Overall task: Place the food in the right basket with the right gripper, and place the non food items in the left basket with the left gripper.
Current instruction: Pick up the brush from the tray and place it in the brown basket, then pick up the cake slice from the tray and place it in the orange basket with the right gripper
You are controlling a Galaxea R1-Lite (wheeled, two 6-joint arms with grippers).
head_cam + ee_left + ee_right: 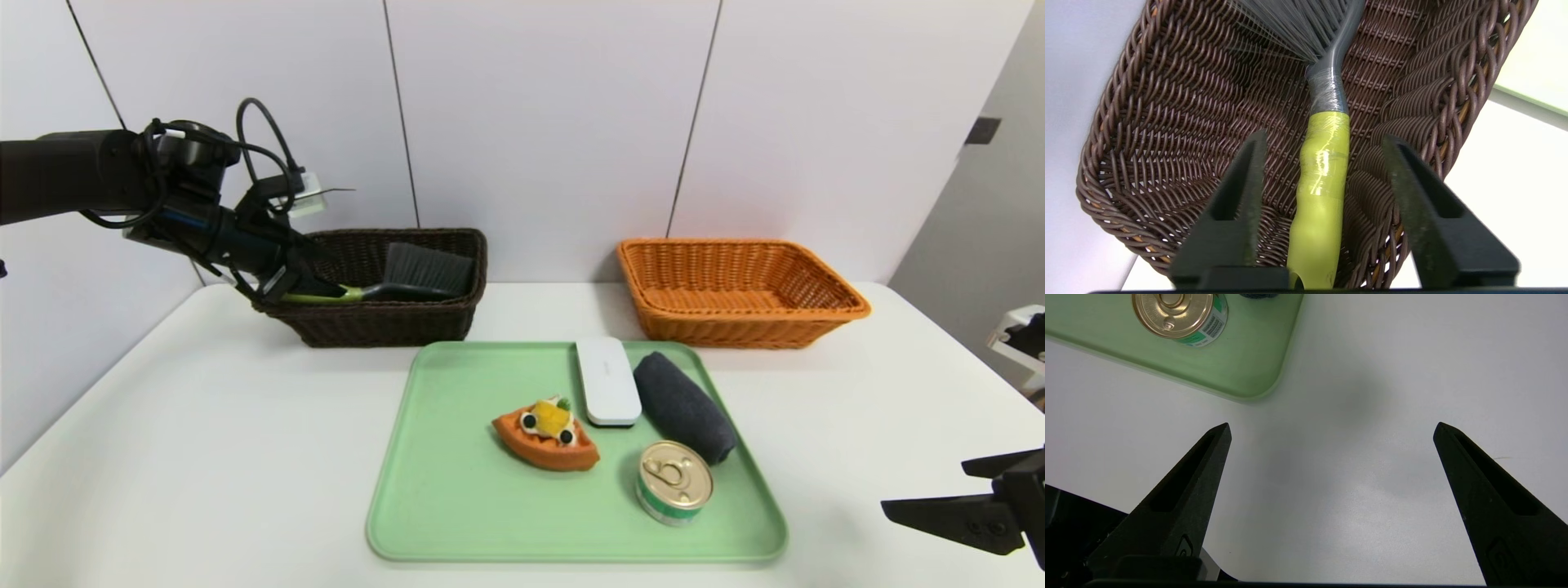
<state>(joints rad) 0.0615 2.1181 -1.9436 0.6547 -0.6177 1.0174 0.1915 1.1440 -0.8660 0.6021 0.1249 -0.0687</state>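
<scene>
A grey-bristled brush [412, 273] with a yellow-green handle [1321, 192] lies in the dark brown left basket [457, 322], its handle leaning toward the basket's left end. My left gripper [1325, 141] hangs over that end, open, with the handle between its fingers and a gap on each side. The orange right basket [739, 286] holds nothing. On the green tray [457, 490] lie an orange tart slice [544, 437], a white flat case [607, 380], a dark rolled cloth [684, 406] and a gold-lidded tin can [673, 482]. My right gripper [1331, 428] is open above bare table at the front right.
The white table [204, 457] ends at a white panelled wall behind both baskets. The tray's near right corner [1257, 390] lies close ahead of my right gripper. Cables loop above my left wrist [261, 139].
</scene>
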